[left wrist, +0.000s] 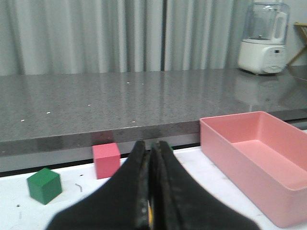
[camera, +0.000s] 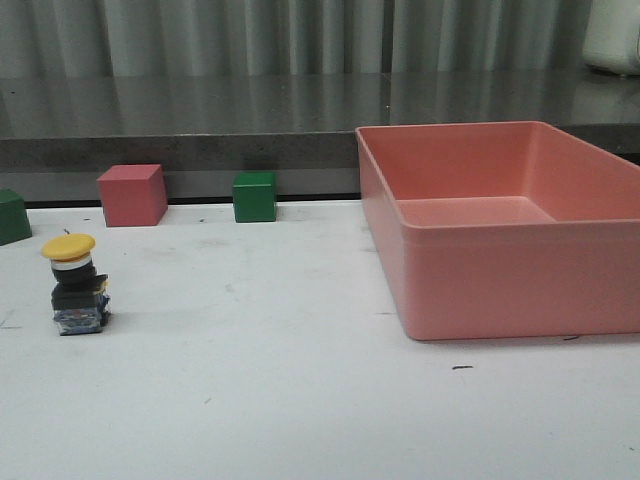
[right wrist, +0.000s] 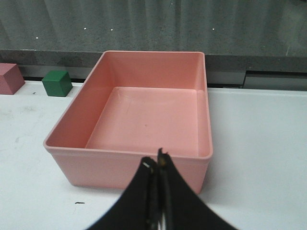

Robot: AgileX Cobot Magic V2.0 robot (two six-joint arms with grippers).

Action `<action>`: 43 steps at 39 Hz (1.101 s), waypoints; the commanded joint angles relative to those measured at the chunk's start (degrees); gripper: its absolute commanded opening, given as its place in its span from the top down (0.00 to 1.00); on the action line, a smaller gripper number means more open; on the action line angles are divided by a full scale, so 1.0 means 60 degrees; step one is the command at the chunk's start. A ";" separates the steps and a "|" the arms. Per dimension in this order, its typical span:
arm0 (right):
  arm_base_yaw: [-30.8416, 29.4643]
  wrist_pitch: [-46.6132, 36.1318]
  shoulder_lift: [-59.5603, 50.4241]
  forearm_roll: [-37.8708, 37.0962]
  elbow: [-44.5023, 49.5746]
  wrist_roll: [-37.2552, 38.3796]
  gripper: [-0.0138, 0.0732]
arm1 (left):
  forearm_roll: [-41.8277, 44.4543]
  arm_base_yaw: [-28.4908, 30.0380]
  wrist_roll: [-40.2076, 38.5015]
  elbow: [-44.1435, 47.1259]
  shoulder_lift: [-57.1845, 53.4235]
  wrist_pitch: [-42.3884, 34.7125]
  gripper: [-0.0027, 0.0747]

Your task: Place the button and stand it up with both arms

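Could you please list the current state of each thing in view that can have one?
button: upright on the table, yellow cap up, not held.
pink bin: open-topped, empty.
left gripper: shut, holding nothing visible.
right gripper: shut, holding nothing visible.
blender: upright on the counter, jar looks empty.

The bin (camera: 500, 230) runs off the right edge of the front view, so its right wall is only partly in sight there. A green cube (camera: 12, 217) at the far left is cut by the left edge; only part of it shows. In the right wrist view the pink cube (right wrist: 9, 78) is clipped by the frame edge. In the left wrist view the left gripper (left wrist: 150, 191) blocks the table just past it, hiding all but slivers of a second green cube (left wrist: 169, 148) behind its fingers. A blender (left wrist: 264, 38) on the far counter is clear enough there to make out its jar and handle. Neither arm appears in the front view.
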 commanded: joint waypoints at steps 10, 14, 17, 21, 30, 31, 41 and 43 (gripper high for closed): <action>-0.0054 -0.0781 0.0097 -0.0191 -0.0248 -0.0068 0.91 | 0.0091 0.2494 -0.0114 0.1581 -0.1379 -0.1055 0.99; -0.0054 -0.0781 0.0097 -0.0191 -0.0248 -0.0068 0.91 | 0.0086 0.2845 -0.0114 0.1986 -0.1378 -0.1075 0.99; -0.0054 -0.0781 0.0097 -0.0191 -0.0248 -0.0068 0.91 | 0.0100 0.2883 -0.0114 0.2340 -0.1378 -0.1282 0.99; -0.0054 -0.0781 0.0097 -0.0191 -0.0248 -0.0068 0.91 | 0.0100 0.2883 -0.0114 0.2948 -0.1378 -0.1933 0.99; -0.0054 -0.0781 0.0097 -0.0191 -0.0248 -0.0068 0.91 | 0.0100 0.2896 -0.0114 0.4097 -0.1378 -0.2992 0.99; -0.0054 -0.0781 0.0097 -0.0191 -0.0248 -0.0068 0.91 | 0.0100 0.2896 -0.0114 0.4185 -0.1378 -0.3083 0.99; -0.0054 -0.0781 0.0097 -0.0191 -0.0248 -0.0068 0.91 | 0.0048 0.2896 -0.0114 0.4414 -0.1378 -0.3529 0.99; -0.0054 -0.0781 0.0097 -0.0191 -0.0248 -0.0068 0.91 | 0.0048 0.2896 -0.0114 0.4414 -0.1378 -0.3529 0.99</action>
